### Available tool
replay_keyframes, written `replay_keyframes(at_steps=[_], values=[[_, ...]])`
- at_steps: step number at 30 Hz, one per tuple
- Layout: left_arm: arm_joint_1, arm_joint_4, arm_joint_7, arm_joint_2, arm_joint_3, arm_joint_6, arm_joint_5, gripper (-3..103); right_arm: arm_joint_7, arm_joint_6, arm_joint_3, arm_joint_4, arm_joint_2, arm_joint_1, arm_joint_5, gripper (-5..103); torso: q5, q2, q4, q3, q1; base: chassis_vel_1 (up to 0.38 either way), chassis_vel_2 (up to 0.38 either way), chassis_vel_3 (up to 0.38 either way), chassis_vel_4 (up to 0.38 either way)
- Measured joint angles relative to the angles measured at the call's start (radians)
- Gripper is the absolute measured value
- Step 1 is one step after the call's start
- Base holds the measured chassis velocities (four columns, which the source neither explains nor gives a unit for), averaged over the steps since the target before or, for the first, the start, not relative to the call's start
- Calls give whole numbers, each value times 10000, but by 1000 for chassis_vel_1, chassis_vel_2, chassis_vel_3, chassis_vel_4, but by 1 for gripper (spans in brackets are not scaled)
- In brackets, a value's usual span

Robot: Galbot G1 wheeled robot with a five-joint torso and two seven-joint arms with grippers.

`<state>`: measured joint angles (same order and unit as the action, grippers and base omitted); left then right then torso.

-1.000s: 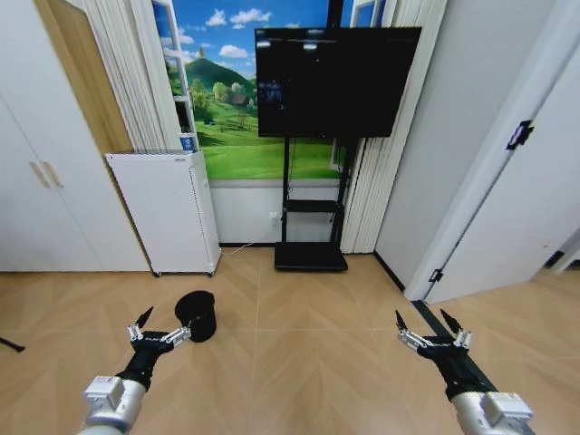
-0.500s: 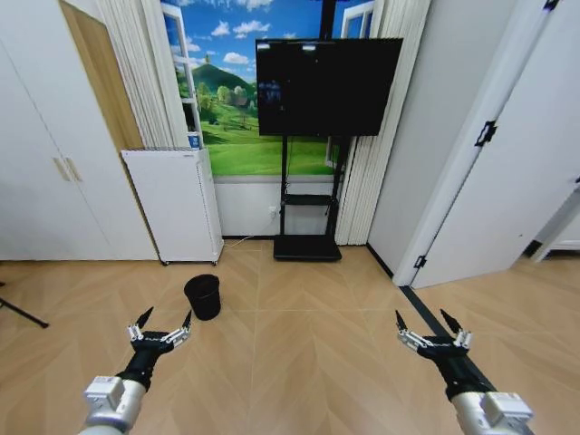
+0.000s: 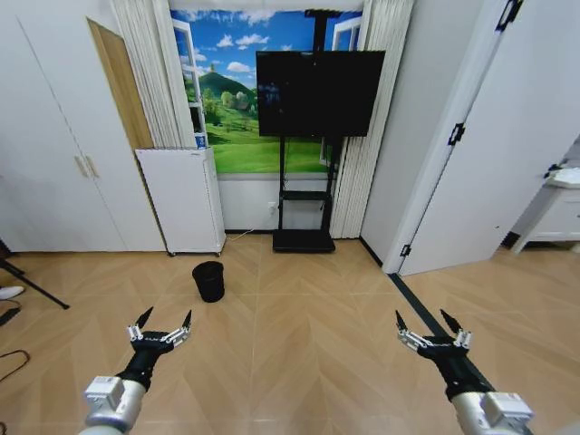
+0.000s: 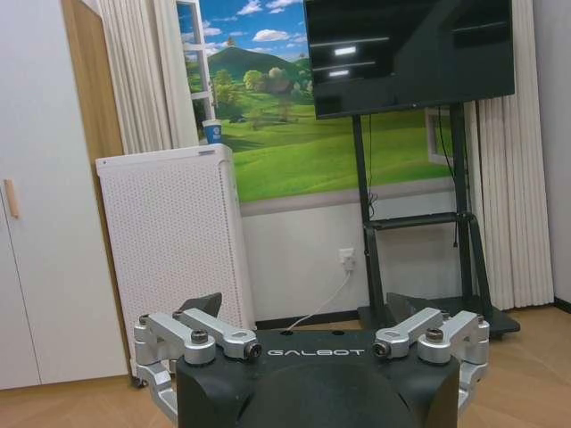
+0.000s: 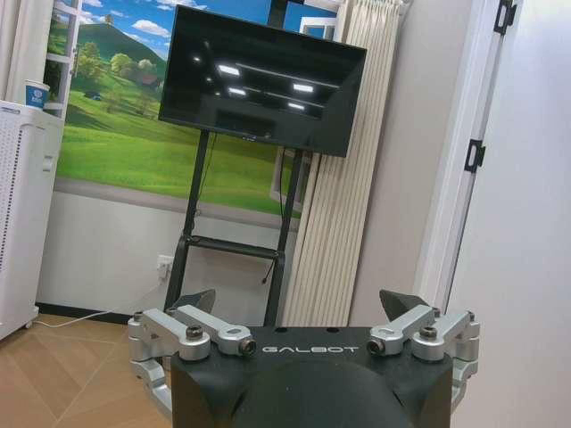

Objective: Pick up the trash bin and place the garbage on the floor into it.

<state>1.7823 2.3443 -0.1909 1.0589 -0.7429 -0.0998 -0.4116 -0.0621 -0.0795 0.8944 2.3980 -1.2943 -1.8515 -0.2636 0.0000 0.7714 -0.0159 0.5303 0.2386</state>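
Note:
The trash bin, a small black round wastebasket, stands upright on the wooden floor in the head view, in front of a white appliance. My left gripper is held open low in the picture, well short of the bin and a little to its left. My right gripper is open too, far to the bin's right. Both hold nothing. In the wrist views the left gripper and right gripper have their fingers spread. The garbage is out of view.
A tall white perforated appliance stands behind the bin. A TV on a black stand is against the back wall. A white door is at the right, cupboards and a black tripod leg at the left. Open floor lies ahead.
The whole head view has shifted: the camera has moved back, so the bin looks smaller and farther off, and more floor shows. Both grippers keep the same open pose.

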Motion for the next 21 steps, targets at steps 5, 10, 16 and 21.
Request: replay_keyframes(at_steps=[5, 10, 16, 21], values=[[-1, 0, 0, 0, 0, 0, 0, 100, 0, 0, 0, 0, 0, 1, 0, 100, 0, -2, 0, 0, 3, -37, 30, 36, -31], [-1, 0, 0, 0, 0, 0, 0, 100, 0, 0, 0, -1, 0, -1, 0, 100, 0, 0, 0, -3, -5, 0, 0, 0, 0], [0, 1, 0, 0, 0, 0, 0, 100, 0, 0, 0, 0, 0, -3, 0, 100, 0, 1, 0, -4, -8, -36, 36, 23, -37], [0, 0, 0, 0, 0, 0, 0, 100, 0, 0, 0, 0, 0, -3, -1, 100, 0, 2, 0, -3, -8, -138, 137, 130, -124]])
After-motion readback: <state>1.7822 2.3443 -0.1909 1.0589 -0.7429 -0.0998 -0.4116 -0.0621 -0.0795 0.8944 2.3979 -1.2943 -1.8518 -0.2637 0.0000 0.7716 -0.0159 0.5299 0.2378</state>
